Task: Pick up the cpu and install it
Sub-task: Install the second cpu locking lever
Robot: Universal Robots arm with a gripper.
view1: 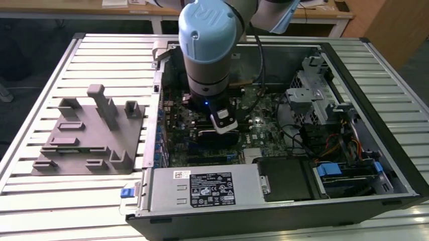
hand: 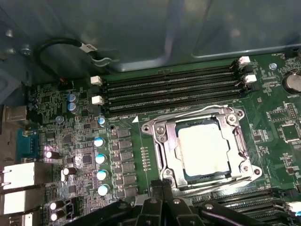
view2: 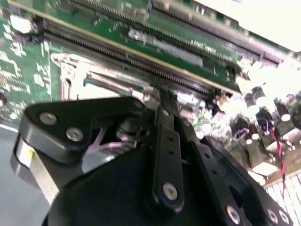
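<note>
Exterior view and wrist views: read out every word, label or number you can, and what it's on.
Power supply label: print too small to read.
White sticker beside it: too small.
Motherboard markings, first wrist view: blurred.
Cpu top: no text legible.
Cable tag: unreadable.

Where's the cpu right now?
In the first wrist view the cpu lies flat inside the square metal-framed socket on the green motherboard, beside the long black memory slots and close to the claw's black linkage.
</note>
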